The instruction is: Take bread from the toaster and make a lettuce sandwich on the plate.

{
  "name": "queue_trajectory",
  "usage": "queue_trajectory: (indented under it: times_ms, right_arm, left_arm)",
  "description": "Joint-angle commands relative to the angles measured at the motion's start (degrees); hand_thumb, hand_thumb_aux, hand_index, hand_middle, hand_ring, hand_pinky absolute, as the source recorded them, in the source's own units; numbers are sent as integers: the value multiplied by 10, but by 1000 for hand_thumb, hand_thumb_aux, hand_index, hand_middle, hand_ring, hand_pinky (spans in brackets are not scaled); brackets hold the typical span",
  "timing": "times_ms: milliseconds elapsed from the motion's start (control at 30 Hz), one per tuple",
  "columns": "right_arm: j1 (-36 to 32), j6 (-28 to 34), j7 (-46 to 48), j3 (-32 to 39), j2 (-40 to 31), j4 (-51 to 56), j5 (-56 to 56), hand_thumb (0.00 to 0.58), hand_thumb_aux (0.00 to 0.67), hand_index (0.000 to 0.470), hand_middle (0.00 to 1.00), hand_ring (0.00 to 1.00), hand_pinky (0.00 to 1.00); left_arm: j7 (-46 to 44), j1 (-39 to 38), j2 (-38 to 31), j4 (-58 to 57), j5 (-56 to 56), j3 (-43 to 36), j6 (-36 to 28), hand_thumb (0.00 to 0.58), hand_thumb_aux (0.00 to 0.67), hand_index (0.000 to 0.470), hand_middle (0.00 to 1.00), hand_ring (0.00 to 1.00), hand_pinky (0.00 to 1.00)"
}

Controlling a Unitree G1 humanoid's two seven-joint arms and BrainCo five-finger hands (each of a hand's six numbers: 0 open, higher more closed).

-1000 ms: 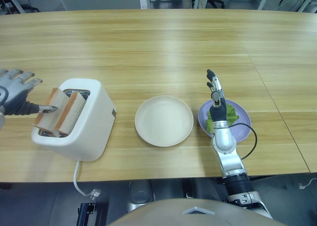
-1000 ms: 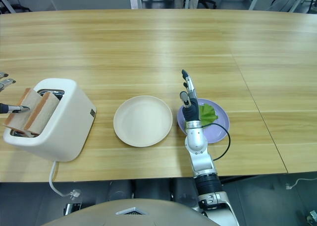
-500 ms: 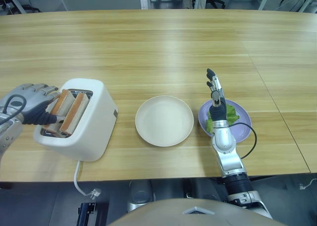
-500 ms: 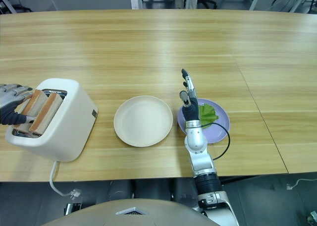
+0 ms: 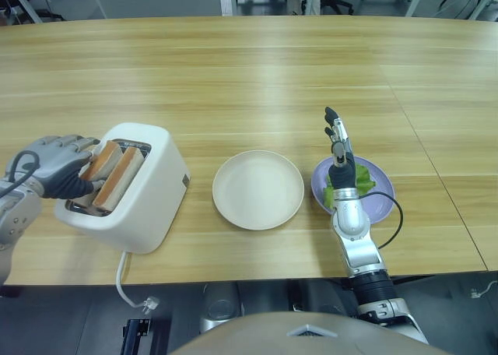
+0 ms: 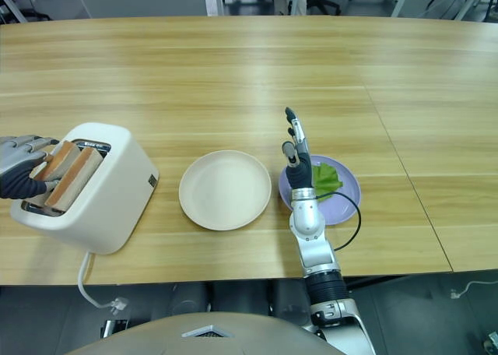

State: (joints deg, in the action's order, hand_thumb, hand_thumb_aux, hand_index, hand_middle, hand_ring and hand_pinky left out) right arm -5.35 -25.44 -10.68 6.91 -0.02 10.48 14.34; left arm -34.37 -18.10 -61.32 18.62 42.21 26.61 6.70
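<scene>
A white toaster (image 5: 148,191) is seen at the left front of the wooden table (image 5: 233,75), with its cord (image 5: 120,281) hung over the near edge. Two slices are held in its slots. The outer bread slice (image 5: 99,162) is clasped by the left hand (image 5: 54,168), with thumb in the gap between the slices and fingers stretched along its outer side. The second slice (image 5: 124,180) is left beside it, untouched. A cream plate (image 5: 257,189) is set in the middle, bare. Just to its right, the lettuce (image 6: 327,176) is laid on a purple plate (image 5: 381,193). The right hand (image 5: 338,141) is held upright over that plate's left side, with fingers stretched straight and nothing gripped.
</scene>
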Motion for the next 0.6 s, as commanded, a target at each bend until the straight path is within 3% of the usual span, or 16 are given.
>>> queue_trajectory:
  times_ms: [33, 333, 600]
  right_arm:
    - [-4, 2, -2, -2, 1, 12, 1, 0, 0, 0, 0, 0, 0]
    - [-7, -1, -3, -3, 0, 18, 1, 0, 0, 0, 0, 0, 0]
    - [-10, -6, -5, -5, -2, 18, 0, 0, 0, 0, 0, 0, 0]
  left_arm:
    - [-1, 15, 10, 15, -14, -8, -4, 580, 670, 460, 0, 0, 0]
    - [5, 35, 23, 31, -29, 4, -13, 580, 670, 460, 0, 0, 0]
    - [-1, 69, 27, 50, -75, 63, -31, 580, 670, 460, 0, 0, 0]
